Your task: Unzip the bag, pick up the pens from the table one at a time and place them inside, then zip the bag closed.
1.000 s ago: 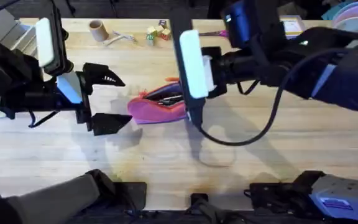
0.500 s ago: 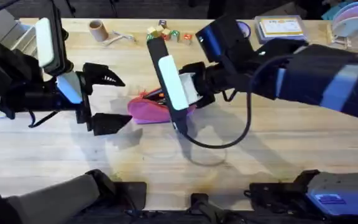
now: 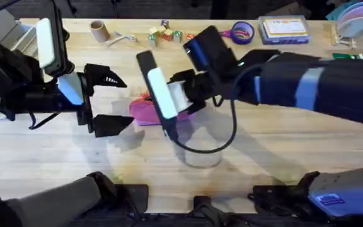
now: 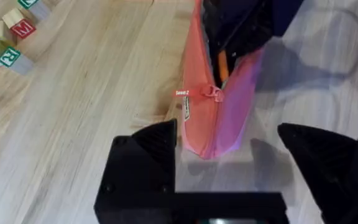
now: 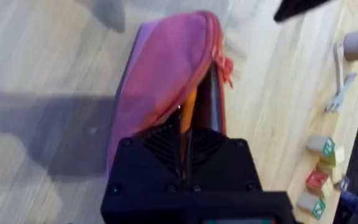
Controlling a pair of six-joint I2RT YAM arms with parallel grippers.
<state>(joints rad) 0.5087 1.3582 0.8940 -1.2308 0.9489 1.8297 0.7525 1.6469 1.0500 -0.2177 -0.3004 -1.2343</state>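
The pink bag lies on the table left of centre, its zipper partly open. In the right wrist view my right gripper is shut on an orange pen whose far end is down in the bag's opening. The left wrist view shows the bag end-on, with the zipper pull, the pen and the right gripper above it. My left gripper hangs open just left of the bag, nothing between its fingers.
Along the far edge stand a paper roll, wooden letter blocks, purple-handled scissors, a clear plastic box and plates. My right arm stretches across the middle. The near half of the table is bare wood.
The right arm has swung left and down over the bag, bringing the pen into its opening. The left arm has not moved.
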